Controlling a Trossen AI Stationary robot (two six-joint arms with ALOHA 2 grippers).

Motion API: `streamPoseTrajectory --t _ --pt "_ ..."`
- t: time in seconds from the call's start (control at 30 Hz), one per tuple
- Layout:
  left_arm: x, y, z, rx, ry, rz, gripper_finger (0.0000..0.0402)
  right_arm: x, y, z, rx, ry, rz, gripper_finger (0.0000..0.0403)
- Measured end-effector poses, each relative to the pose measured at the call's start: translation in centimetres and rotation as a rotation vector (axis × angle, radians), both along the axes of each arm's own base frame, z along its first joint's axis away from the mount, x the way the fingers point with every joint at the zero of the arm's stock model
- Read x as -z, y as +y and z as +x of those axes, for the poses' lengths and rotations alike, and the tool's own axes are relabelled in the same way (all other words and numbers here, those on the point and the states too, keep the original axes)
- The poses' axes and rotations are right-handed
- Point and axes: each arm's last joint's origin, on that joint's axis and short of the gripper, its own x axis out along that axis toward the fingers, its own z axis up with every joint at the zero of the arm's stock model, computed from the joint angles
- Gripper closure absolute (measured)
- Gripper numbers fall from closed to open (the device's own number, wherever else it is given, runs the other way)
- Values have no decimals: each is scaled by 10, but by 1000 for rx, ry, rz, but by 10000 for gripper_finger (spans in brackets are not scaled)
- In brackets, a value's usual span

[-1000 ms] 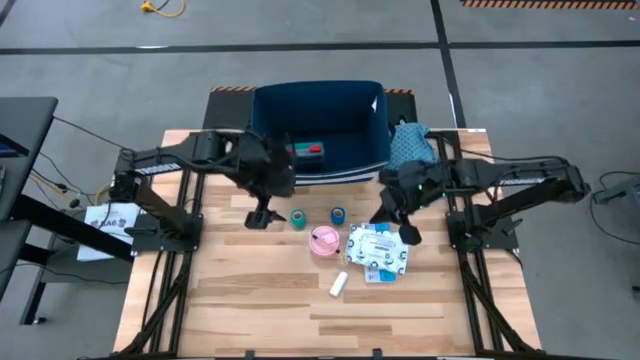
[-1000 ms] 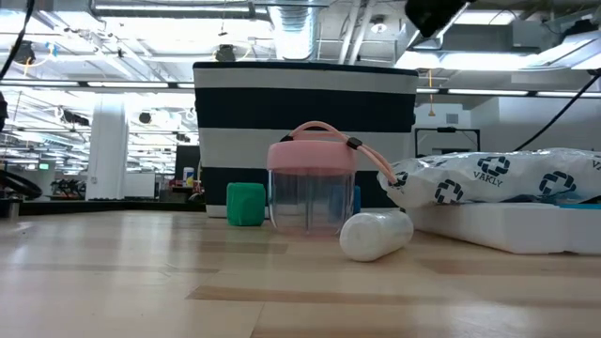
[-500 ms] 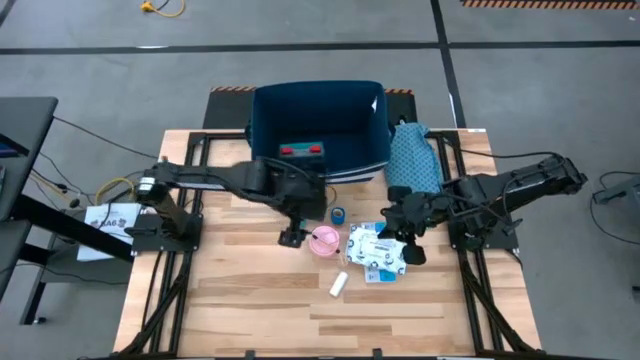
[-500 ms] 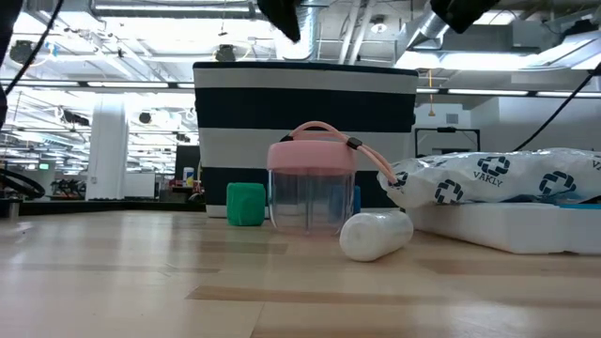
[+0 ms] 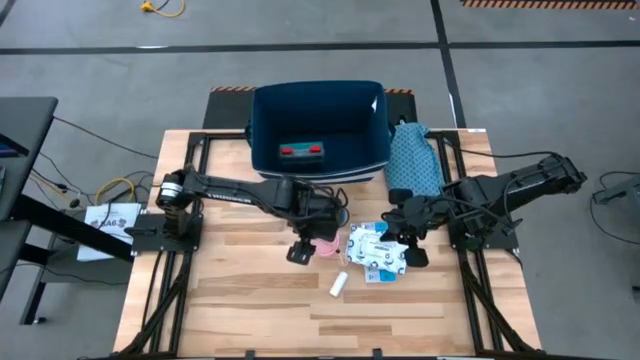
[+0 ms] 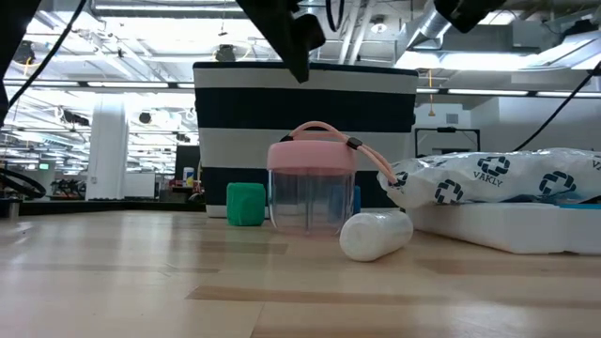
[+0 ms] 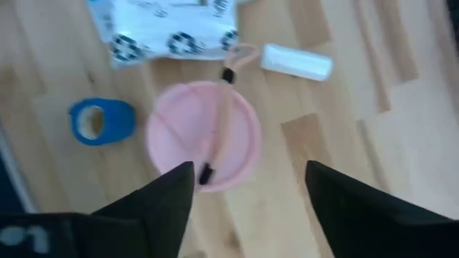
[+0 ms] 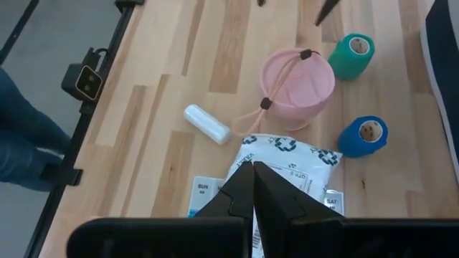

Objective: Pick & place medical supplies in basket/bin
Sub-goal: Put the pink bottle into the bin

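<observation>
- left gripper (image 7: 247,188) hangs right above the pink round container (image 7: 204,135), fingers spread apart, holding nothing.
- right gripper (image 8: 252,188) hovers over the printed packets (image 8: 283,166) beside that container, fingers pressed together, empty.
- navy bin (image 5: 318,140) stands behind the container.

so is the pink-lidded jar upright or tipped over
Upright. The low view shows the pink-lidded jar standing on its clear base, lid on top; the left wrist view looks straight down on the round lid.
</observation>
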Motion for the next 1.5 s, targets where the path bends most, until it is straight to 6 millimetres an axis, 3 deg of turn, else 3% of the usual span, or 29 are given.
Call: streamPoseTrajectory --t 0.23,0.43,0.93,1.2,1.5 --pt "6 -3 9 58 -46 28 189 2 -1 -2 1 32 -9 403" --pt "21 -6 15 75 8 -31 191 4 -1 -4 7 59 -10 403" --pt "49 -5 29 81 49 14 190 4 -1 -5 6 66 -13 403" --pt "50 -2 29 69 43 122 191 4 -1 -5 6 64 -13 403" --pt "50 -2 29 83 45 125 191 4 -1 -4 5 63 -13 403"
